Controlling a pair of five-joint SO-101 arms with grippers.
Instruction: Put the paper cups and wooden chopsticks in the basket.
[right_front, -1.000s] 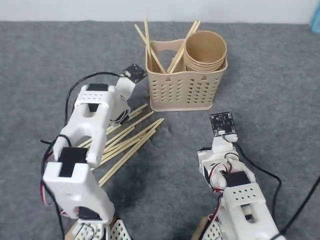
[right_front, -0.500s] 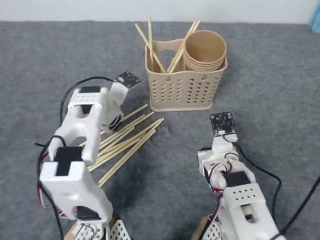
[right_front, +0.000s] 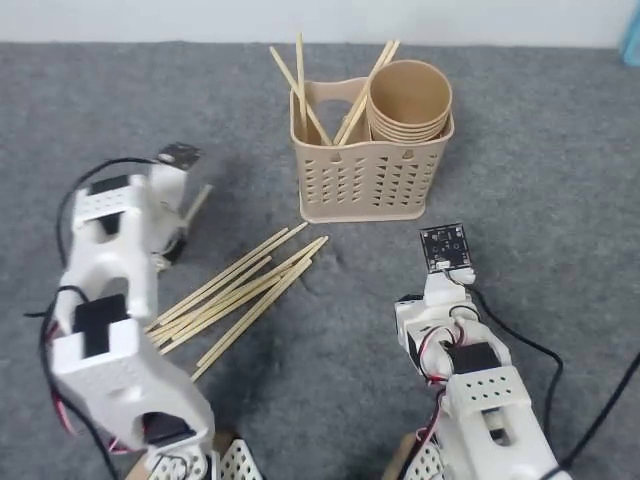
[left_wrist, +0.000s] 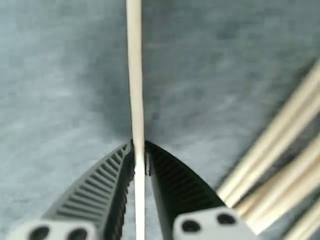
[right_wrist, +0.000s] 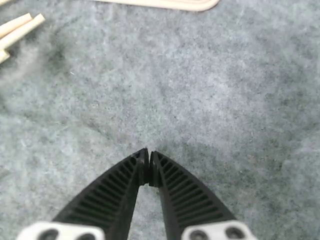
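A beige perforated basket (right_front: 365, 185) stands at the back centre, holding a stack of paper cups (right_front: 410, 98) and a few wooden chopsticks (right_front: 300, 85). Several more chopsticks (right_front: 235, 288) lie fanned out on the grey carpet in front of it. My left gripper (left_wrist: 139, 150) is shut on one chopstick (left_wrist: 134, 75), held above the carpet at the left; the same held chopstick (right_front: 195, 205) pokes out beside the left arm. My right gripper (right_wrist: 149, 167) is shut on nothing, low over bare carpet in front of the basket.
The pile's ends (right_wrist: 17, 27) and the basket's base edge (right_wrist: 165, 4) appear in the right wrist view. Loose chopsticks (left_wrist: 280, 160) lie beside my left gripper. Grey carpet lies open to the right of the basket.
My left arm has swung left, away from the basket and the pile, carrying one chopstick. The right arm has stayed still.
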